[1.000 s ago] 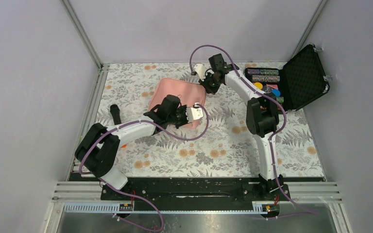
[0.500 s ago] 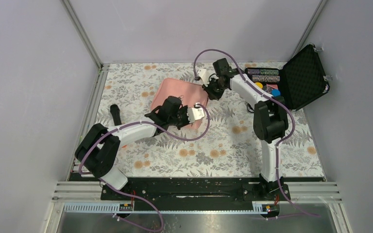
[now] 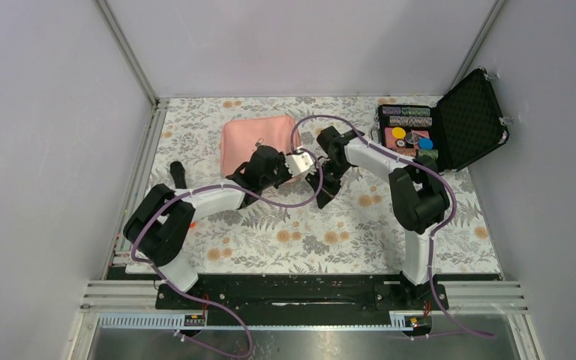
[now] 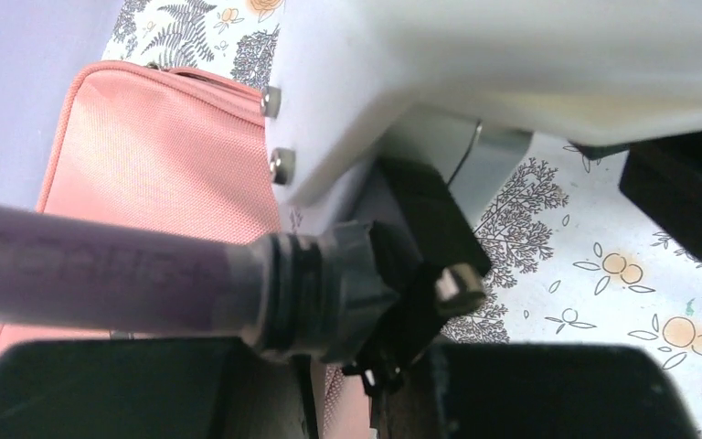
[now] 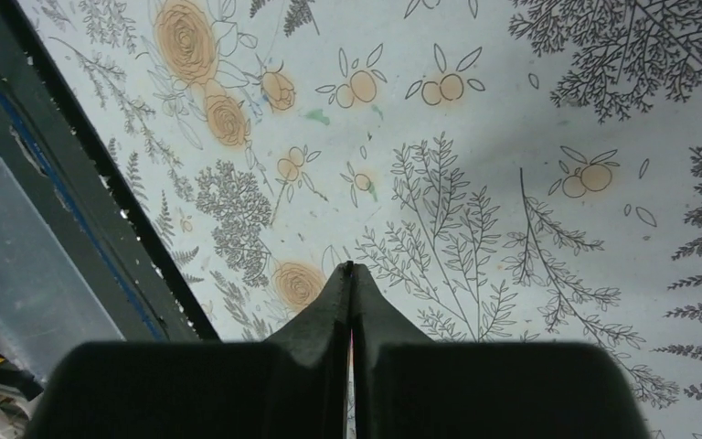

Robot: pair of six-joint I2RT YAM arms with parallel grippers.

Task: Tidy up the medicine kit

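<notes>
Left claw [image 3: 268, 165] sits low at the near right corner of the pink pouch [image 3: 249, 139], right against its edge. Seen from its own camera, the two dark finger blocks stand a little apart. A purple cable [image 4: 101, 270] and its plug cross in front of the tips, so I cannot tell whether they pinch the fabric or just stand open beside it. The pouch lies flat on the flowered worktop [image 3: 285, 240], toward the back and left of the middle, lid down, its sides square with the worktop's edges. Off to its left, near the worktop's edge, lies a small dark object [image 3: 178, 176] that I cannot make out.

Just right of the left claw, the right arm [image 3: 371, 156] folds back on itself. The right claw [image 3: 321, 191] points down and toward the near side, close beside the left wrist. Its fingers [image 5: 329, 315] are pressed tight together to a single point over the flowered print; whether the tip touches the worktop I cannot tell. At the far right, toward the back and well apart from the pouch, a black hard case [image 3: 469, 124] stands open with colourful chips [image 3: 407, 116] in it.
</notes>
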